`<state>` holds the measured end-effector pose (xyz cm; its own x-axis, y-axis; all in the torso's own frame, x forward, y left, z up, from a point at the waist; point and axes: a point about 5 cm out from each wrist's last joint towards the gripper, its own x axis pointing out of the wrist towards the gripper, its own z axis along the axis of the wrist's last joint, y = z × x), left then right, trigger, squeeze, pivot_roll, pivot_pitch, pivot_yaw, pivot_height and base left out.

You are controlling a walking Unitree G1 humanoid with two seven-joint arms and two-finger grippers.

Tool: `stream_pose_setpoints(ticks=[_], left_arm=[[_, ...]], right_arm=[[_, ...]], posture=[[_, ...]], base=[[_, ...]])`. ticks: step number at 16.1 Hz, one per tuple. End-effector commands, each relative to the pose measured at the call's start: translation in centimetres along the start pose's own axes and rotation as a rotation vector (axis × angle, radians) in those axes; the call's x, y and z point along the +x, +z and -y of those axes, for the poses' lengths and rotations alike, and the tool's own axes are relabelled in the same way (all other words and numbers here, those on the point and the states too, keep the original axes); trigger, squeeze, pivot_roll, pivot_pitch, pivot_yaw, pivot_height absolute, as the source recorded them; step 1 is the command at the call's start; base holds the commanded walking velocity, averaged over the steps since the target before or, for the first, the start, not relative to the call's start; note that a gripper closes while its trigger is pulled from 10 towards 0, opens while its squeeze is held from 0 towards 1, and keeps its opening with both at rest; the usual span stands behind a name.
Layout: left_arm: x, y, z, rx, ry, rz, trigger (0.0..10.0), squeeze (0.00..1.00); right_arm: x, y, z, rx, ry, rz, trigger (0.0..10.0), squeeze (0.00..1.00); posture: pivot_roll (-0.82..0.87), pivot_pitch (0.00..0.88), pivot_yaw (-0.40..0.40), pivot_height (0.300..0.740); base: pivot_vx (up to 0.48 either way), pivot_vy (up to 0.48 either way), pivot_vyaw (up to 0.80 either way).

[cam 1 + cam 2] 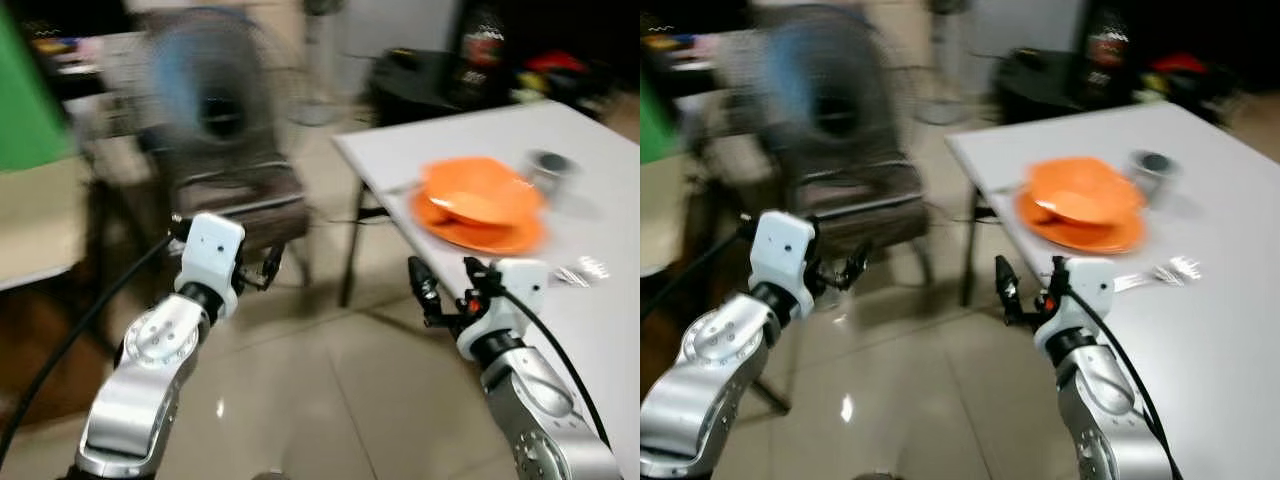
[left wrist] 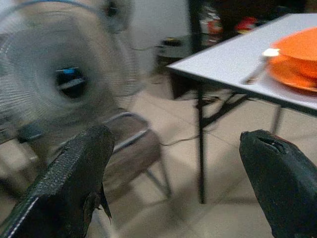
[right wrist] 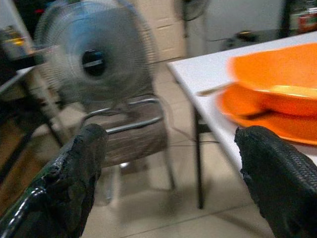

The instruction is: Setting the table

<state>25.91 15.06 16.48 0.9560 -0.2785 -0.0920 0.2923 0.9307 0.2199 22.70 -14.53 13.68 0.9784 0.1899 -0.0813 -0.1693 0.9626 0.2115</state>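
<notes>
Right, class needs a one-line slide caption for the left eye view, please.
Robot nears a white table holding orange dishes, a metal cup and a fork, both claws open and empty, fan behind.

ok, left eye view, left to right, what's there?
Left gripper → fan on a chair → right gripper → orange plates on the table → metal cup → fork.
</notes>
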Motion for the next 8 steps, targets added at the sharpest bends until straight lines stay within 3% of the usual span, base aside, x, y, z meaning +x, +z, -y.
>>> stream_pose_setpoints(ticks=[1, 8], left_arm=[[0.09, 0.02, -0.02, 0.001, -0.001, 0.001, 10.0, 0.00], [0.24, 0.32, -0.48, 0.007, 0.031, 0.017, 10.0, 0.00]], right_arm=[[0.13, 0.10, -0.06, 0.034, 0.000, 0.012, 10.0, 1.00], [0.54, -0.37, -0.22, 0.031, 0.032, -0.023, 10.0, 1.00]], posture=[[0.06, 0.000, 0.000, 0.740], [0.07, 0.000, -0.008, 0.740]], base=[[0.000, 0.000, 0.80], [0.000, 0.000, 0.80]])
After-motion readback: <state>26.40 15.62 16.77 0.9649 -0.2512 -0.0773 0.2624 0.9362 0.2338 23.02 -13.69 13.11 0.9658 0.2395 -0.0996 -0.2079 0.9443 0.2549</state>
